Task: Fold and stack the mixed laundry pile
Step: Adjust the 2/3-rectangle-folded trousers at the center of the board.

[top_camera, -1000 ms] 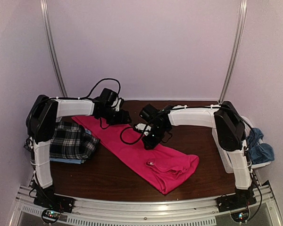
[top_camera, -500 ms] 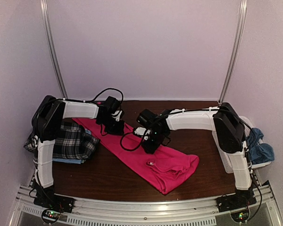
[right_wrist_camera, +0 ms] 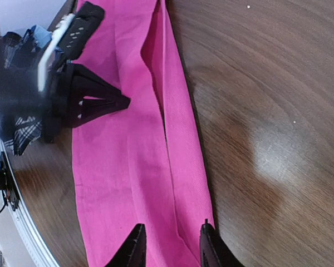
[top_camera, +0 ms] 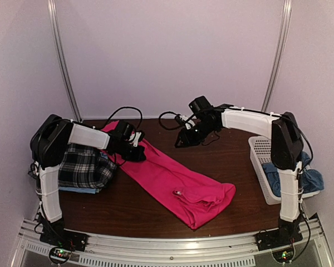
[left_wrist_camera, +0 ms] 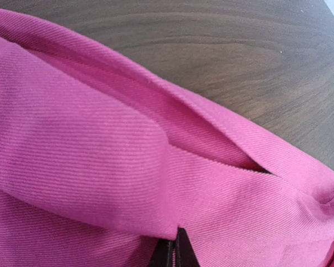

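The hot-pink trousers (top_camera: 172, 178) lie stretched diagonally across the table, from back left to front right. My left gripper (top_camera: 136, 153) is at their upper end. In the left wrist view its fingers (left_wrist_camera: 175, 253) are shut on a raised fold of the pink cloth (left_wrist_camera: 100, 139). My right gripper (top_camera: 181, 143) hangs open above the table behind the trousers, with nothing between its fingers. The right wrist view looks down on the trousers (right_wrist_camera: 128, 167) and on the left gripper (right_wrist_camera: 125, 102). The black-and-white plaid shirt (top_camera: 83, 167) lies folded at the left on a light blue shirt (top_camera: 78, 190).
A white lattice basket (top_camera: 260, 161) stands at the table's right edge with a duller blue cloth (top_camera: 312, 179) in it. Dark wood table (top_camera: 234, 150) shows between the trousers and the basket. Cables trail behind both wrists.
My left gripper has shut on the trousers' upper end. The right arm has let go, risen off the trousers and swung back to the right.
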